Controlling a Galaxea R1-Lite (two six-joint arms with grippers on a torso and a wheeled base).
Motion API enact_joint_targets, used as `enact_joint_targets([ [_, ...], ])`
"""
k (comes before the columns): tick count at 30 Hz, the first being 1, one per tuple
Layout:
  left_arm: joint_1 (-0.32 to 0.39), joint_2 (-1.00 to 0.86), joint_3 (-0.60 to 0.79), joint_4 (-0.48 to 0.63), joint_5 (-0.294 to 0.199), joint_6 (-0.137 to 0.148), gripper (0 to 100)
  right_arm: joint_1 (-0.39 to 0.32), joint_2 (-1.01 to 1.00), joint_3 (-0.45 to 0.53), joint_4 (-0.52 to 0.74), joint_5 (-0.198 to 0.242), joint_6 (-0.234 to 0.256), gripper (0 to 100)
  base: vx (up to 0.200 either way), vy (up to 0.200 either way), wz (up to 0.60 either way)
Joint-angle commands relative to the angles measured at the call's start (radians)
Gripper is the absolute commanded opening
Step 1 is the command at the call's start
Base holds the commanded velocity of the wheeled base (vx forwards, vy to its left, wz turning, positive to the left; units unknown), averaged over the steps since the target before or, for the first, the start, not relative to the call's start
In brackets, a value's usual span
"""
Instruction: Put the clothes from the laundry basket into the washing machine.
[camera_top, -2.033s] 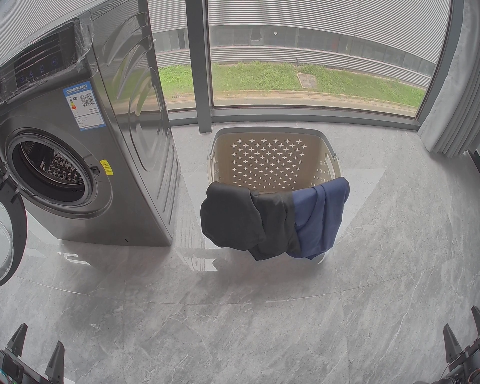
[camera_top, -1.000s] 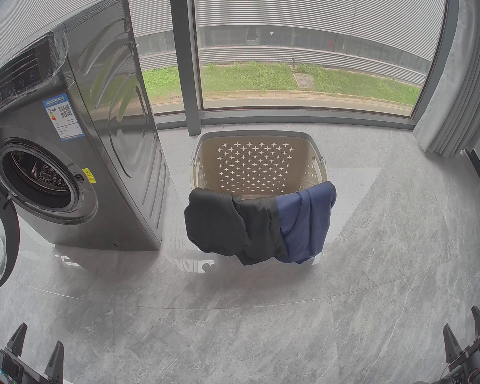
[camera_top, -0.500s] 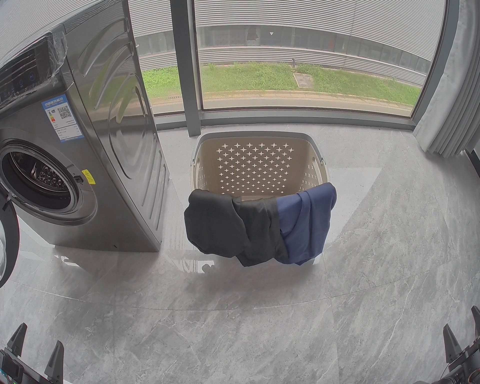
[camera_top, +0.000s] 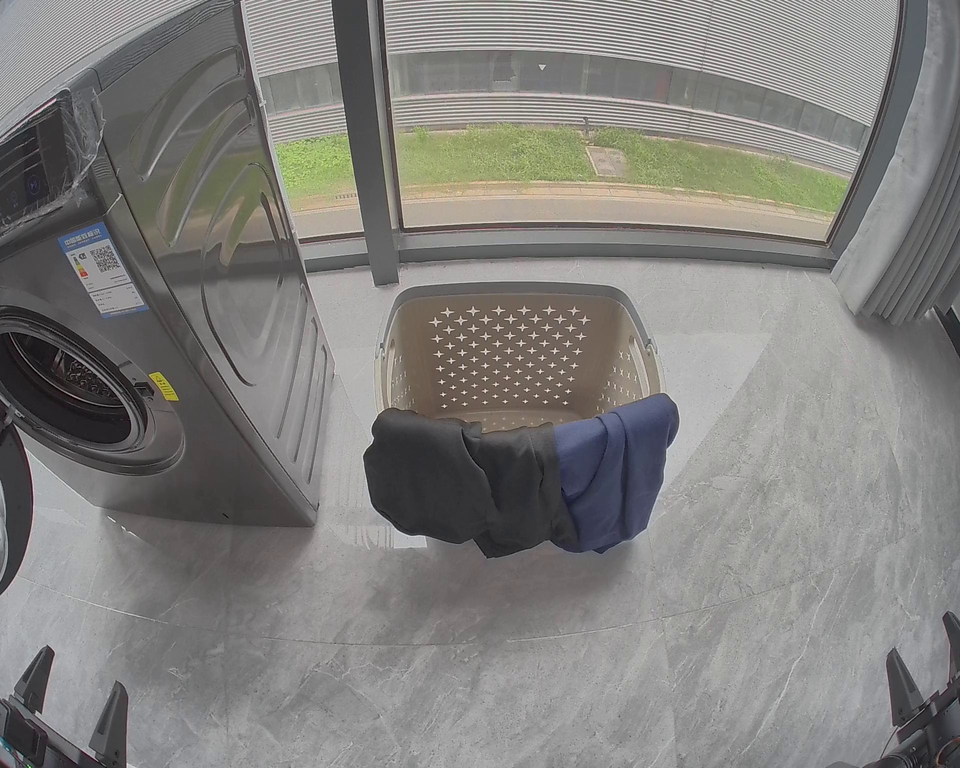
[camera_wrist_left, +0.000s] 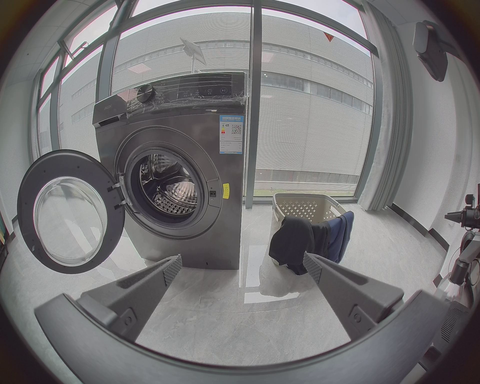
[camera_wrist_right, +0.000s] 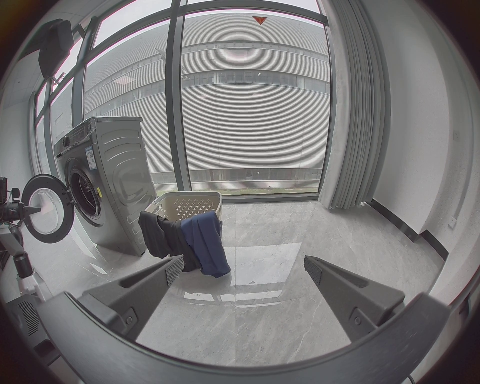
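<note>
1. Grey marble-look floor tiles (camera_top: 480, 680) lie glossy under both tools. Full-height glazing (camera_top: 600, 120) closes the room ahead of them, with a grass strip (camera_top: 560, 160) and a ribbed façade beyond.
2. A pale curtain (camera_top: 900, 230) hangs ahead of the right gripper (camera_top: 920, 640), towards its outer side, beside a white wall with dark skirting.
3. The left gripper (camera_top: 80, 675) hangs high over the tiles with its fingers spread wide and empty. The right gripper is likewise spread and empty.
4. The beige laundry basket (camera_top: 515, 298) stands on the floor well ahead of both grippers, roughly between their lines and close to the glazing.
5. A black garment (camera_top: 440, 480) and a blue garment (camera_top: 615, 470) are draped over the basket rim nearest the tools and touch each other. The black one is on the left gripper's side and the blue one on the right's, and both hang down the outer wall.
6. The grey front-loading washing machine (camera_top: 230, 300) stands ahead of the left gripper, just beside the basket. Its round door (camera_wrist_left: 70, 210) is swung open to that gripper's outer side.
7. The left wrist view looks straight into the steel drum (camera_wrist_left: 170, 185) and at a control panel under plastic wrap.
8. The head view looks down into the basket at its star-punched far wall.
9. The right wrist view takes in the machine's ribbed side panel and the curtain's full drop.
</note>
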Motion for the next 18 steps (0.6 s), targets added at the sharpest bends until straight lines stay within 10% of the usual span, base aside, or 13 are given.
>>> enact_joint_targets([
  [1,0.001,-0.008,0.015,0.0,0.0,0.001,100,0.001,-0.016,0.016,0.0,0.001,0.0,100,0.0,-0.2,0.0],
  [18,0.001,-0.01,0.015,0.0,0.0,0.001,100,0.001,-0.016,0.016,0.0,0.001,0.0,100,0.0,-0.047,0.0],
])
